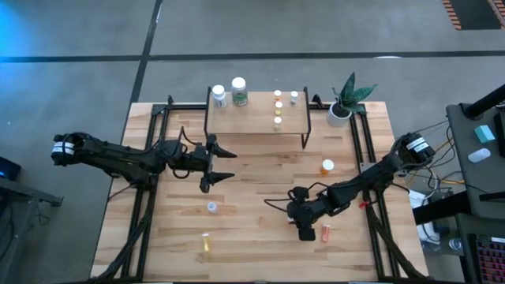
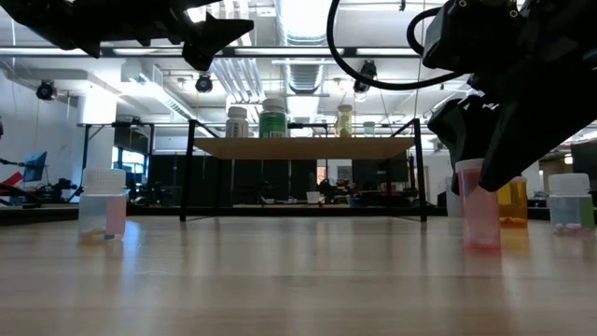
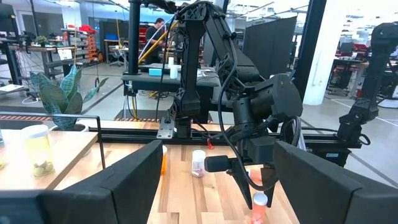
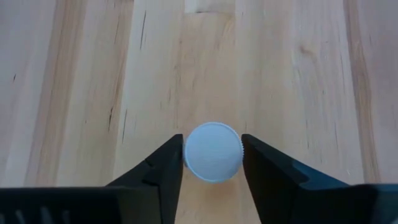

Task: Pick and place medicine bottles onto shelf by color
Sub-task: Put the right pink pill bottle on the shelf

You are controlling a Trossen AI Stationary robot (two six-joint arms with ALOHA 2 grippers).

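My right gripper (image 1: 319, 230) points down over a small red medicine bottle (image 1: 325, 232) with a white cap, which stands on the table's near right part; it is shut on it. My left gripper (image 1: 226, 164) hangs open above the table, in front of the shelf (image 1: 256, 122), and touches nothing. On the shelf's wood top stand two larger bottles, one white and one green with a white cap, and several tiny ones (image 1: 278, 107). Loose bottles stand on the table: an orange one (image 1: 327, 166), a clear one (image 1: 211, 207) and a yellow one (image 1: 205, 243). My right gripper (image 4: 212, 152) pinches the red bottle's white cap (image 4: 191, 157) between its two fingers (image 4: 165, 165), one on each side. The fingers come from above, pointing down. The bottle (image 2: 481, 217) stands upright with its base on the table.
A white plant pot (image 1: 339, 115) stands to the right of the shelf. Black rails (image 1: 359, 142) run along the table's left and right sides. Bare wood lies between the two arms in the table's middle.
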